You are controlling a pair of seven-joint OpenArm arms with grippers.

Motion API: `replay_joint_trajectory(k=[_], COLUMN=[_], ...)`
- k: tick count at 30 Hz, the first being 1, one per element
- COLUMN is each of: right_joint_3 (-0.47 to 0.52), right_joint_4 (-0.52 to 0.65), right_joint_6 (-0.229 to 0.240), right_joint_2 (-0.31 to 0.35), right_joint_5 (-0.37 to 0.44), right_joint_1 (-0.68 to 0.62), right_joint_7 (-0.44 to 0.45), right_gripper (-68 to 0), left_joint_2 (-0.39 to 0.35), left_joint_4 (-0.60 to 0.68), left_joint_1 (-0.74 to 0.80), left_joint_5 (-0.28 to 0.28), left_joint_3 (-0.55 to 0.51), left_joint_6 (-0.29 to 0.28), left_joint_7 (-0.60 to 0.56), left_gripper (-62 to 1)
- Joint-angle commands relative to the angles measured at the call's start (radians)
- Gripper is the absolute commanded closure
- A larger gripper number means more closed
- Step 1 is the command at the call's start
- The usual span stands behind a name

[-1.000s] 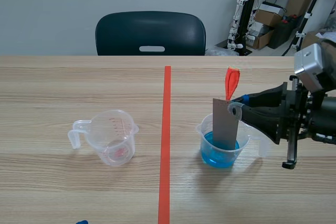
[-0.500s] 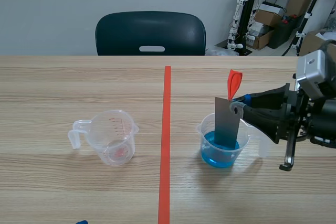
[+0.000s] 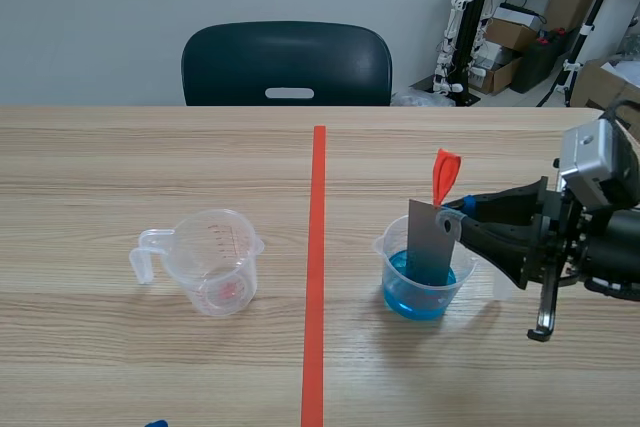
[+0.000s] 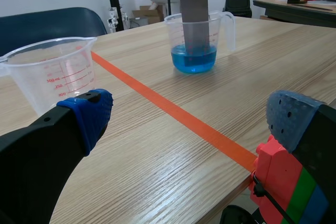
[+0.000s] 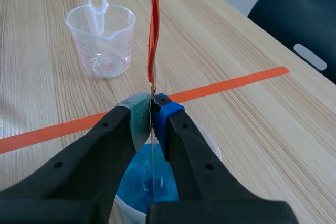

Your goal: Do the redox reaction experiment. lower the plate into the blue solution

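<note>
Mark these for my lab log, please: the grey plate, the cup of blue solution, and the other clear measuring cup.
grey plate (image 3: 428,245), scene view, middle of its flat face.
cup of blue solution (image 3: 402,295), scene view, front wall over the liquid.
clear measuring cup (image 3: 212,265), scene view, front wall.

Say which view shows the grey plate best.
Scene view: the whole plate faces the camera, lower end in the blue solution, right gripper shut on its top. Left wrist view cuts off its top; right wrist view sees it edge-on.
</note>
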Motion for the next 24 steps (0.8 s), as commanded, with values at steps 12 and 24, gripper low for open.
replay_joint_trajectory(k=[12, 24], right_joint_3=[-0.001, 0.0], right_joint_4=[0.014, 0.014], right_joint_6=[-0.034, -0.033], right_joint_2=[-0.002, 0.001], right_joint_5=[0.014, 0.014], right_joint_1=[0.018, 0.017], right_joint_7=[0.026, 0.021], right_gripper=[-0.6, -0.6], left_joint_2=[-0.004, -0.006], left_joint_4=[0.013, 0.013], left_joint_1=[0.003, 0.003], left_joint_5=[-0.006, -0.006], left_joint_3=[0.0, 0.0], left_joint_6=[0.001, 0.001], left_joint_7=[-0.046, -0.046], left_gripper=[-61.7, -61.7])
